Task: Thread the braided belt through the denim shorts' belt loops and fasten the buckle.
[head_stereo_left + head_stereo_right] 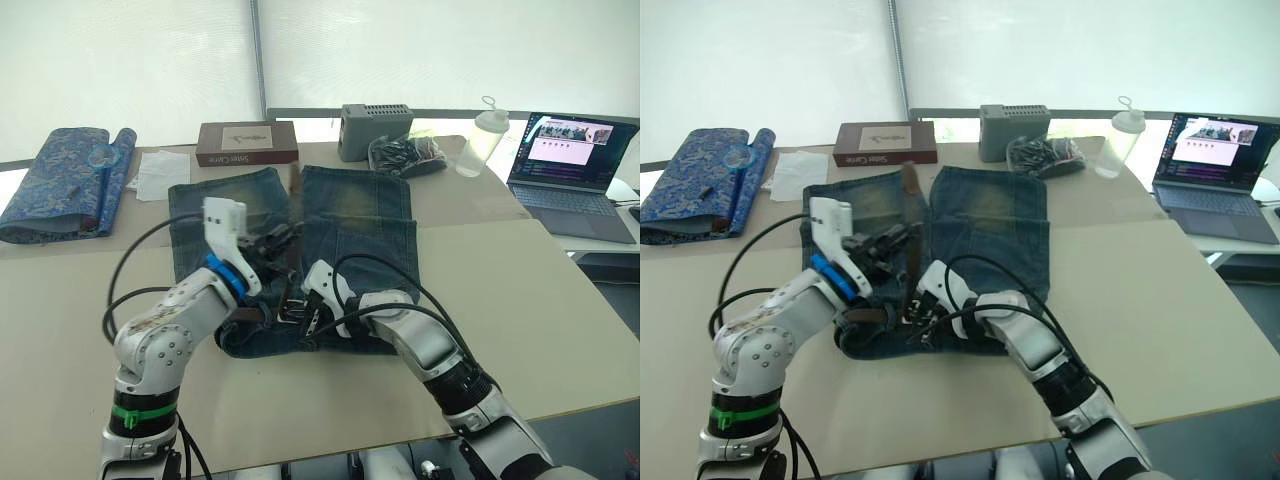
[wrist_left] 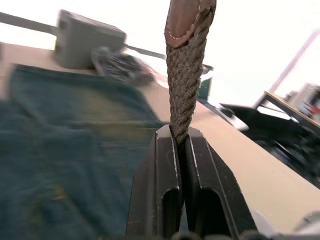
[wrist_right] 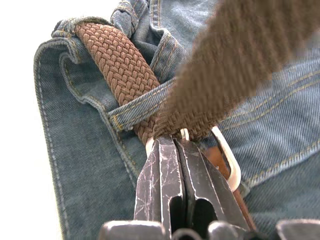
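Both hands pinch the braided belt (image 3: pixel 120 65): left hand (image 2: pixel 181 145), right hand (image 3: pixel 175 145).

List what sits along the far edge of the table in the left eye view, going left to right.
Blue patterned fabric roll → white paper → brown box → grey box → bag of dark items → clear bottle → laptop.

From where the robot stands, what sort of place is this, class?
Probably a makeshift lab or workroom: a large table against white sheeting, an open laptop, a grey equipment box, and denim shorts laid out for a task.
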Robot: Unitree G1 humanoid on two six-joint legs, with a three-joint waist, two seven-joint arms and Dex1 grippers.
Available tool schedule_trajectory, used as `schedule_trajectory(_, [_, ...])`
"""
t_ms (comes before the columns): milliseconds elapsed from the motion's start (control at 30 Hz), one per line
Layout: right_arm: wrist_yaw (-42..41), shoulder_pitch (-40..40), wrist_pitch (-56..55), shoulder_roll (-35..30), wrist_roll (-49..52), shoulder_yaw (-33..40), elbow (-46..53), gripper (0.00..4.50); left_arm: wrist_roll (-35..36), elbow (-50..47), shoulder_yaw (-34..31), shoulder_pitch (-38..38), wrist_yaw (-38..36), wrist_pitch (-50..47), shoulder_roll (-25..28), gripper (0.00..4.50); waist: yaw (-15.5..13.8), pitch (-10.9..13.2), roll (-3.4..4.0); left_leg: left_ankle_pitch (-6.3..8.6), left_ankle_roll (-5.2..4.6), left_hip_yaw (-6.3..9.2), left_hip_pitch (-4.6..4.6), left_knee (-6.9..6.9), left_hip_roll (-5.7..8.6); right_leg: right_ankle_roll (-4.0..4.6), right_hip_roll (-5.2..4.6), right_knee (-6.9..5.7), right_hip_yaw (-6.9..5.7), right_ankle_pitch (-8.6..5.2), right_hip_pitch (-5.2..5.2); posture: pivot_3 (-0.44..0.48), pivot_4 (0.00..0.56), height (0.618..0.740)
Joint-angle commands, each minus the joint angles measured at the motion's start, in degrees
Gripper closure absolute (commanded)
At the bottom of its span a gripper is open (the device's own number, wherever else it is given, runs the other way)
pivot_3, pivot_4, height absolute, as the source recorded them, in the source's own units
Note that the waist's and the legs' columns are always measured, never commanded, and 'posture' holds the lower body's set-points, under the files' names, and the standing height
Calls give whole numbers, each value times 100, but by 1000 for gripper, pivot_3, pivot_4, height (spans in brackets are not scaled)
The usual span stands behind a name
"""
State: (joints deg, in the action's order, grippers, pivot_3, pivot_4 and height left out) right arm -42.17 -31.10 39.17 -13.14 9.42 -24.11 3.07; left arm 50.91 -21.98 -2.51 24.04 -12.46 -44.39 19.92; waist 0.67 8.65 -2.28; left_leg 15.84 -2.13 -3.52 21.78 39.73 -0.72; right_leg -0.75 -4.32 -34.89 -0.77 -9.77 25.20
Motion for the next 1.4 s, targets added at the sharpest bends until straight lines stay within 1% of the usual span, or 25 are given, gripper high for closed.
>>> schedule_trajectory(33, [-110, 307, 329, -285, 295, 328, 522, 4459, -201, 144, 291, 113, -290, -86, -28, 4500, -16, 1, 2, 0, 0, 0, 1, 0, 0, -1, -1, 0, 0, -1, 0, 0, 150, 740])
schedule_trajectory(100, [-155, 507, 538, -425, 588, 593, 1017, 4459, -401, 265, 493, 105, -416, -60, -55, 4500, -36, 2, 2, 1, -2, 3, 5, 1, 1, -5, -2, 2, -3, -3, 1, 0, 150, 740])
schedule_trajectory(233, [-258, 981, 1155, -752, 1373, 1228, 2096, 3252, -744, 471, 708, 118, -638, 102, -134, 4500, -52, 4, 2, 2, -4, 3, 21, 3, 1, -8, -3, 10, -2, -4, 10, 0, 150, 740])
schedule_trajectory(267, [-114, 1089, 1375, -780, 1533, 1498, 2324, 2847, -890, 522, 763, 145, -704, 179, -125, 4500, -55, 5, 1, 2, -4, 3, 24, 2, 1, -8, -3, 10, -2, -5, 14, 0, 150, 740])
schedule_trajectory(300, [13, 1154, 1526, -795, 1644, 1679, 2467, 2576, -991, 555, 791, 163, -753, 227, -126, 4500, -54, 5, 2, 2, -4, 3, 26, 3, 0, -8, -2, 9, -2, -5, 15, 0, 150, 740])
schedule_trajectory(333, [159, 1227, 1758, -783, 1852, 1987, 2642, 2199, -1256, 610, 897, 198, -823, 393, -77, 4500, -46, 5, 2, 2, -4, 3, 27, 2, 0, -8, -1, 9, -1, -5, 16, 0, 150, 740])
schedule_trajectory(367, [340, 1250, 2113, -713, 2180, 2449, 2862, 1943, -1622, 651, 1112, 238, -977, 641, 49, 4500, -44, 5, 2, 2, -4, 1, 24, 2, -2, -8, 0, 9, 2, -6, 16, 0, 150, 740])
schedule_trajectory(467, [831, 1131, 2850, -485, 2814, 3306, 3186, 1943, -2374, 760, 1530, 273, -1298, 1211, 263, 4500, -64, 6, 3, 2, -4, 2, 28, 1, -2, -6, 0, 8, 0, -7, 19, 0, 150, 740])
schedule_trajectory(533, [1477, 757, 3341, -212, 2877, 3822, 3134, 1943, -2618, 838, 1627, 294, -1367, 1441, 194, 4500, -62, 7, 4, 3, -4, 1, 29, 1, -3, -5, -1, 10, 0, -8, 19, 0, 150, 740])
schedule_trajectory(600, [1926, 472, 3741, -1, 2919, 4153, 3084, 1943, -2881, 888, 1722, 304, -1441, 1652, 167, 4500, -67, 7, 5, 2, -4, 0, 39, 3, -4, -5, -4, 7, 3, -7, 32, 0, 150, 740])
schedule_trajectory(633, [2105, 286, 3977, 125, 2962, 4310, 3052, 1943, -3125, 894, 1867, 309, -1488, 1820, 195, 4500, -72, 8, 5, 2, -4, 0, 46, 3, -3, -5, -5, 6, 3, -6, 40, 0, 150, 740])
schedule_trajectory(700, [2391, -19, 4392, 419, 3060, 4561, 3055, 1943, -3466, 905, 2044, 305, -1526, 2056, 188, 4500, -79, 7, 6, 2, -4, -1, 60, 3, -2, -4, -4, 1, 5, -6, 58, 0, 150, 740])
schedule_trajectory(800, [2650, -324, 4923, 895, 3169, 4880, 3118, 1943, -3803, 987, 2110, 335, -1524, 2279, 109, 4500, -77, 7, 7, 1, -5, -1, 84, 3, -1, -2, -3, -9, 6, -4, 87, 0, 150, 740])
schedule_trajectory(1033, [3224, -623, 5328, 1408, 2880, 5131, 2973, 1943, -4669, 1112, 2359, 447, -1682, 2857, 175, 4500, -56, 8, 9, 1, -6, -1, 100, 10, 1, -9, -8, -7, 5, 2, 95, 0, 150, 740])
schedule_trajectory(1067, [3313, -636, 5333, 1444, 2844, 5143, 2943, 2178, -4822, 1130, 2410, 464, -1698, 2965, 203, 4500, -55, 8, 10, 1, -6, -1, 100, 11, 1, -9, -7, -7, 5, 2, 95, 0, 150, 740])
schedule_trajectory(1167, [3506, -645, 5333, 1486, 2724, 5138, 2880, 3081, -5178, 1168, 2513, 494, -1735, 3277, 245, 4500, -49, 8, 10, 1, -6, 0, 99, 11, 1, -9, -5, -8, 4, 2, 95, 0, 150, 740])
schedule_trajectory(1200, [3534, -638, 5333, 1498, 2725, 5140, 2867, 3396, -5239, 1179, 2511, 491, -1748, 3332, 225, 4500, -45, 8, 10, 1, -6, 0, 99, 10, 1, -9, -5, -8, 4, 2, 95, 0, 150, 740])
schedule_trajectory(1267, [3579, -609, 5333, 1511, 2733, 5127, 2856, 4179, -5422, 1212, 2547, 513, -1778, 3499, 220, 4500, -26, 8, 10, 1, -7, 0, 100, 10, 1, -9, -5, -8, 4, 2, 96, 0, 150, 740])
schedule_trajectory(1300, [3600, -598, 5333, 1517, 2736, 5122, 2854, 4452, -5494, 1230, 2551, 519, -1790, 3569, 210, 4500, -13, 8, 10, 1, -7, 0, 100, 10, 1, -9, -5, -8, 4, 2, 96, 0, 150, 740])
schedule_trajectory(1367, [3621, -582, 5333, 1524, 2740, 5119, 2853, 4452, -5629, 1258, 2562, 538, -1838, 3710, 212, 4500, 2, 8, 11, 1, -7, 0, 100, 10, 0, -9, -5, -8, 4, 2, 96, 0, 150, 740])
schedule_trajectory(1400, [3628, -571, 5333, 1524, 2734, 5122, 2855, 4490, -5593, 1246, 2511, 524, -1882, 3734, 193, 4146, 2, 8, 11, 1, -7, 0, 100, 10, 0, -9, -5, -8, 4, 2, 96, 0, 150, 740])
